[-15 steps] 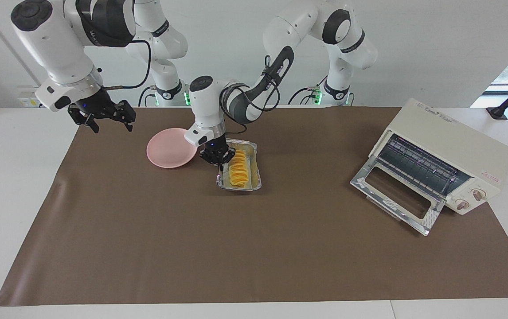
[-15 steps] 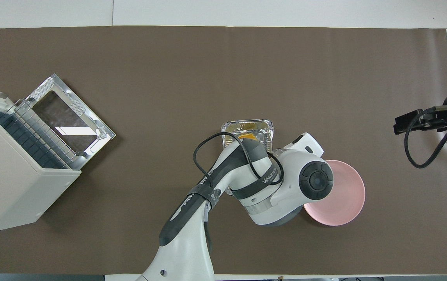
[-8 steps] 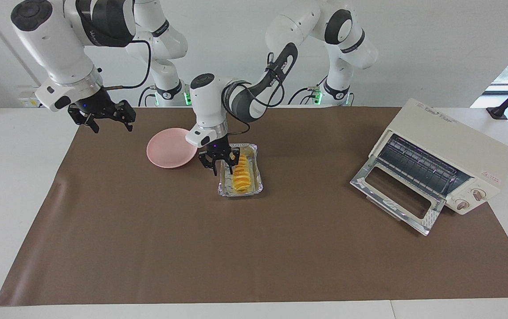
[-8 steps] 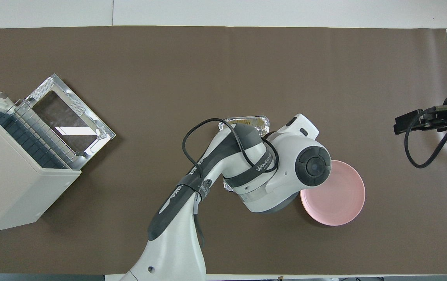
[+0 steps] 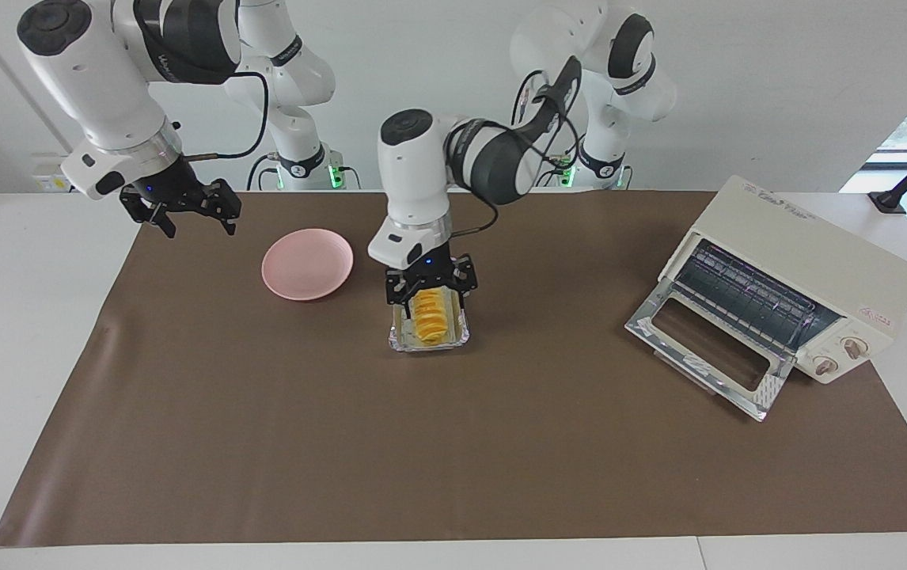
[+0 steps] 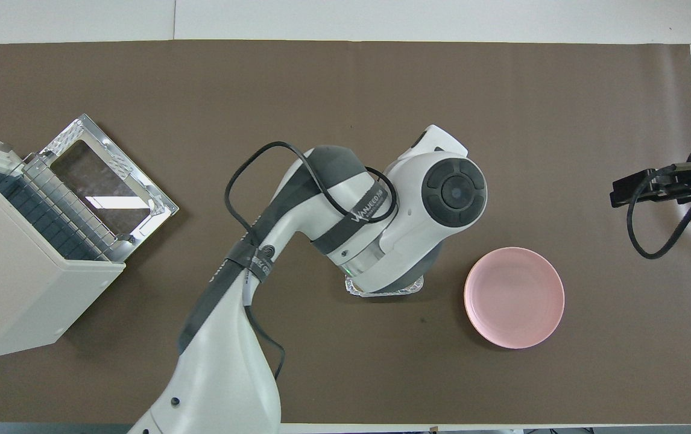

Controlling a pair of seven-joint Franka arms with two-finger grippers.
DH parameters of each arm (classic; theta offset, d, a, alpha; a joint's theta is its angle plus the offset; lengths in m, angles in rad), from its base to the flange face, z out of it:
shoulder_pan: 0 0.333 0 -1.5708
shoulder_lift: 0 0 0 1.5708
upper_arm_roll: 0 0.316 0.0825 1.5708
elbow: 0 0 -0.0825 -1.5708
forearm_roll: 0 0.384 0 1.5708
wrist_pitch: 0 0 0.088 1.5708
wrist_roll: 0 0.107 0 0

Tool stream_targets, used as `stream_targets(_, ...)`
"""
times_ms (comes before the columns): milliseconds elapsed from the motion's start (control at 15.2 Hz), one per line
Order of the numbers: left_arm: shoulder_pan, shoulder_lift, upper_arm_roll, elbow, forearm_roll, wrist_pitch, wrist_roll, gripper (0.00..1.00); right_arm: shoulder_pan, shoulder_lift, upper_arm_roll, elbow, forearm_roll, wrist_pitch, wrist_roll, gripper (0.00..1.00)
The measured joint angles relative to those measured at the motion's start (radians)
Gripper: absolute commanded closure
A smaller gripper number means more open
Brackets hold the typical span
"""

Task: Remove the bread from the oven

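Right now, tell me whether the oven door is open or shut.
Open. The oven has its glass door dropped down flat in front of it, leaving the wire rack exposed, with nothing on it.

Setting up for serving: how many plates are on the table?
1: a pink plate, empty, beside the foil tray toward the right arm's end. None seems hidden.

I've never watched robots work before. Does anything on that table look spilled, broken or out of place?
Nothing stands out. The bread sits in its foil tray beside the plate, under the open left gripper. The oven door hangs open, nothing on its rack. The right gripper waits open, raised.
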Motion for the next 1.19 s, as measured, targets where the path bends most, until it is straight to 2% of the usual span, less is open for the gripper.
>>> stream_targets(198,0.194,-0.131,0.002,-0.043,-0.008,-0.107,0.285,0.0,0.07,0.003,0.013,-0.006,0.0,0.033,-0.001,0.0)
stream_targets(461,0.382,-0.209,0.001,-0.086,-0.012,-0.147,0.537,0.0,0.195,0.065,0.019,-0.025,0.0,0.117,0.103,0.0)
stream_targets(593,0.424,-0.238,-0.002,-0.13,-0.014,-0.149,0.61,0.0,0.239,0.11,0.02,-0.048,0.0,0.184,0.171,0.0)
stream_targets(725,0.442,-0.298,-0.005,-0.218,-0.014,-0.153,0.625,0.0,0.28,0.151,0.021,-0.082,0.0,0.269,0.239,0.0)
stream_targets(923,0.46,-0.381,-0.018,-0.311,-0.018,-0.184,0.634,0.0,0.357,0.212,0.021,-0.161,0.0,0.444,0.38,0.0)
stream_targets(1186,0.496,-0.395,-0.045,-0.319,-0.094,-0.259,0.637,0.0,0.432,0.243,0.022,-0.265,0.0,0.571,0.502,0.0)
